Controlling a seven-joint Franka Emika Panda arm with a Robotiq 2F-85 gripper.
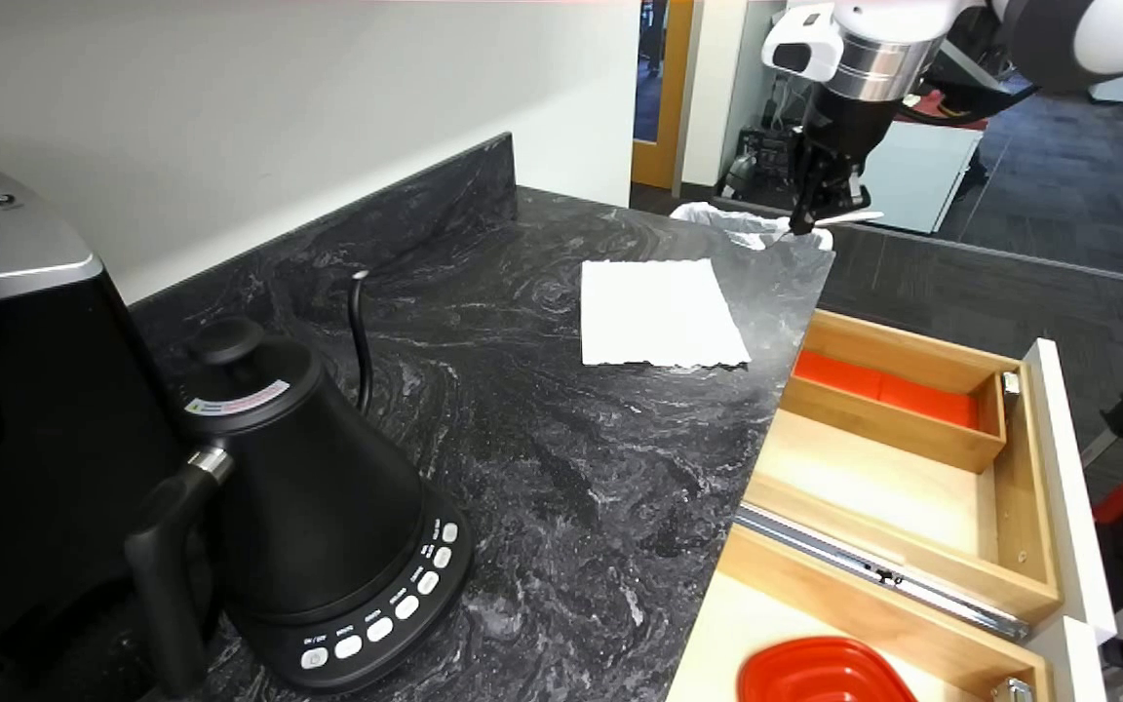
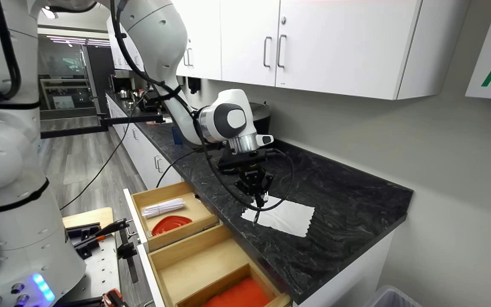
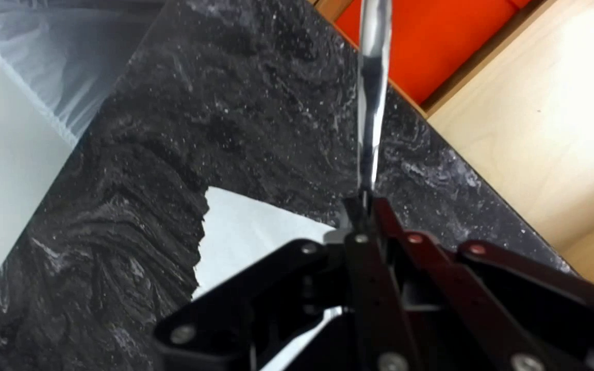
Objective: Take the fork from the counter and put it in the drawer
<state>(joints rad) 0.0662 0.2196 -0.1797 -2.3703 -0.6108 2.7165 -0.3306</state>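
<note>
Gripping the fork [image 3: 373, 87] in jaws pinched tight, above the tabletop [image 1: 561, 458] near the white napkin [image 1: 659, 314]. Note the pulled-out drawer [image 1: 883, 470] partly hidden behind the tabletop's edge, a second drawer [image 1: 749, 609] alongside, the black kettle [image 1: 313, 507], and the lined bin [image 1: 716, 216] past the corner.

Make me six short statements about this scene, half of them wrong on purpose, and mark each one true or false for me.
1. The drawer with the orange-red compartment is open. True.
2. The tool grips the fork. True.
3. The fork lies in the drawer. False: it is in the tool's grip, outside the drawer.
4. A napkin lies on the counter. True.
5. The napkin is red. False: it is white.
6. The tool is wide open and holds nothing. False: it is closed on the fork.
</note>
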